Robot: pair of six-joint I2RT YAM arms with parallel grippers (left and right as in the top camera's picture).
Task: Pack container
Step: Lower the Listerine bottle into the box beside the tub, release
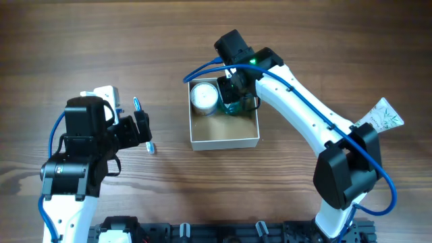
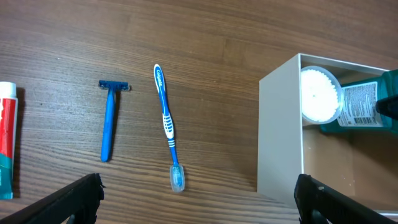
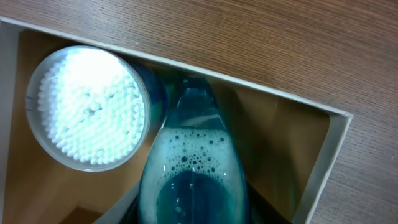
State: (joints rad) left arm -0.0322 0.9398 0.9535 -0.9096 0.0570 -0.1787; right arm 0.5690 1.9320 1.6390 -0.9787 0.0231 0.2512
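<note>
The container (image 1: pixel 226 142) is a square white-walled cardboard box with a tan inside, at mid-table. It holds a round clear jar of cotton swabs (image 1: pixel 204 96) in its far left corner. My right gripper (image 1: pixel 236 89) reaches into the box, opening around a teal mouthwash bottle (image 1: pixel 233 105) beside the jar. The right wrist view shows the bottle (image 3: pixel 193 168) between the fingers, the jar (image 3: pixel 90 106) and the box wall (image 3: pixel 323 163). My left gripper (image 1: pixel 143 128) is open and empty, left of the box. In its wrist view the fingers (image 2: pixel 199 199) straddle bare table below a blue toothbrush (image 2: pixel 168 124).
A blue razor (image 2: pixel 109 124) lies left of the toothbrush, and a toothpaste tube (image 2: pixel 6 137) lies further left. The box wall (image 2: pixel 280 124) stands to the right of them. A white sachet with green print (image 1: pixel 383 115) lies at the far right of the table.
</note>
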